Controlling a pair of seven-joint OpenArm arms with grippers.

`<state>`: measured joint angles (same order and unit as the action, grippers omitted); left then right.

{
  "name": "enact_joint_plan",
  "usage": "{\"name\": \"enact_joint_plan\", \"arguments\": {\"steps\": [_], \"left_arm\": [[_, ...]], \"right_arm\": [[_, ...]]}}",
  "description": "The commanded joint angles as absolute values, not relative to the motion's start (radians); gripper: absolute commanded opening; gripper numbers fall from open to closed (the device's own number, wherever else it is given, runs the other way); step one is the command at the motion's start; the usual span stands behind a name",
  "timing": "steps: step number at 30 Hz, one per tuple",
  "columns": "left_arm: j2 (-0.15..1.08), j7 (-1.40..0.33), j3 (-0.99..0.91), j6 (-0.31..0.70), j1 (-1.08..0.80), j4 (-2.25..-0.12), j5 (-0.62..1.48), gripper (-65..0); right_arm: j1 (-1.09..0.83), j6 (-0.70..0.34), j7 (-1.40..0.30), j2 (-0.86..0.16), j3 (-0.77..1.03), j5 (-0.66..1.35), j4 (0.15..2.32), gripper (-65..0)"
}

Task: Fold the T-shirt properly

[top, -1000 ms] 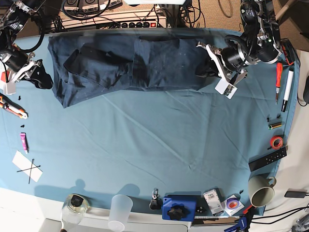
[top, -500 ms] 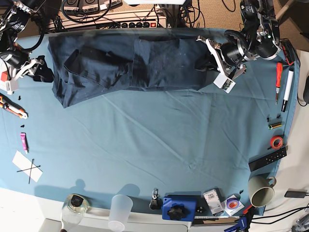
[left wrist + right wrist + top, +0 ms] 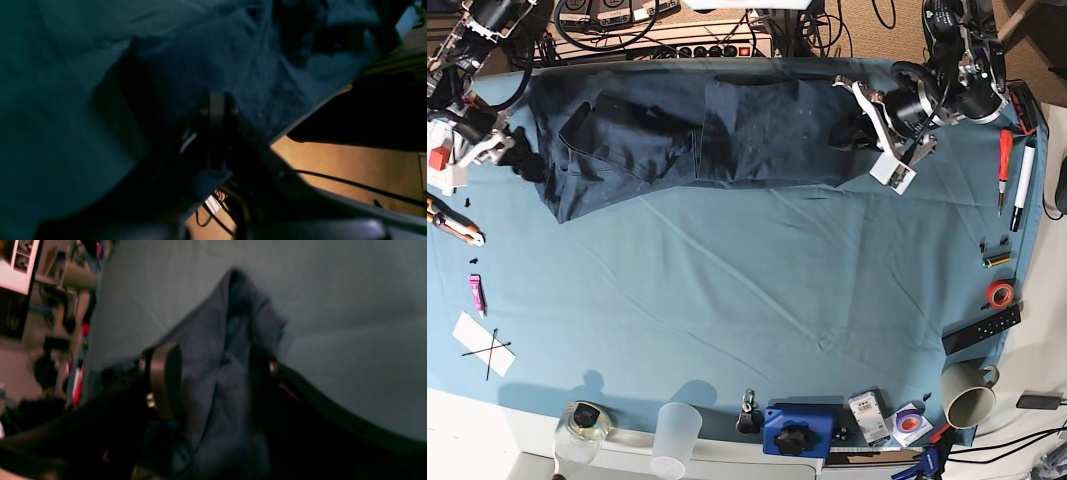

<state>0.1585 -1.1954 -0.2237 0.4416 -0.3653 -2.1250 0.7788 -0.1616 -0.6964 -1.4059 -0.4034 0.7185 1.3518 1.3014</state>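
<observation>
The dark navy T-shirt (image 3: 697, 135) lies spread along the far edge of the teal table cloth (image 3: 747, 290), partly folded over itself. At its right end my left gripper (image 3: 849, 130) is shut above the fabric. The left wrist view shows the closed fingers (image 3: 217, 106) above bunched T-shirt fabric (image 3: 233, 60). At the shirt's left edge my right gripper (image 3: 524, 162) stands open. In the right wrist view a raised corner of the T-shirt (image 3: 230, 340) sits between the wide-apart fingers (image 3: 165, 380) of the right gripper (image 3: 213, 373), which are not closed on it.
A power strip and cables (image 3: 677, 40) run behind the table's far edge. A red screwdriver (image 3: 1004, 160), a tape roll (image 3: 999, 293) and a mug (image 3: 967, 395) lie at the right. A plastic cup (image 3: 677, 435) and a blue box (image 3: 797, 430) stand at the front, with marked paper (image 3: 484, 345) at the left.
My right gripper has opened wide and sits at the shirt's left edge. My left arm has shifted slightly toward the far edge, with its gripper staying shut.
</observation>
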Motion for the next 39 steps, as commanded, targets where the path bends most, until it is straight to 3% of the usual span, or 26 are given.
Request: {"name": "enact_joint_plan", "arguments": {"steps": [1, 7, 17, 21, 26, 39], "left_arm": [[0.161, -1.178, -0.225, 0.445, -0.363, -2.141, 0.801, -65.0], [0.161, -1.189, -0.225, 0.446, -0.364, -2.141, 0.801, -65.0], [0.161, -1.185, -0.225, 0.446, -0.366, -2.141, 0.801, -65.0], [0.161, -1.185, -0.225, 0.446, -0.366, -2.141, 0.801, -65.0], [0.16, -1.185, -0.225, 0.446, -0.366, -2.141, 0.801, -65.0], [0.161, -1.181, -0.225, 0.446, -0.366, -2.141, 0.801, -65.0]], "right_arm": [[-0.155, -0.698, -1.396, -0.426, 0.691, 1.363, 1.314, -32.4], [-0.155, -0.698, -1.396, -0.427, 0.591, 1.283, 1.314, -32.4], [-0.15, -0.698, -1.396, -0.432, 0.786, 1.353, 1.316, -32.4], [-0.15, -0.698, -1.396, -0.43, 0.818, 1.23, 1.315, -32.4], [-0.155, -0.698, -1.396, -0.412, 0.763, 1.108, 1.313, -32.4], [-0.155, -0.698, -1.396, -0.408, 0.457, 1.214, 1.314, -32.4]]}}
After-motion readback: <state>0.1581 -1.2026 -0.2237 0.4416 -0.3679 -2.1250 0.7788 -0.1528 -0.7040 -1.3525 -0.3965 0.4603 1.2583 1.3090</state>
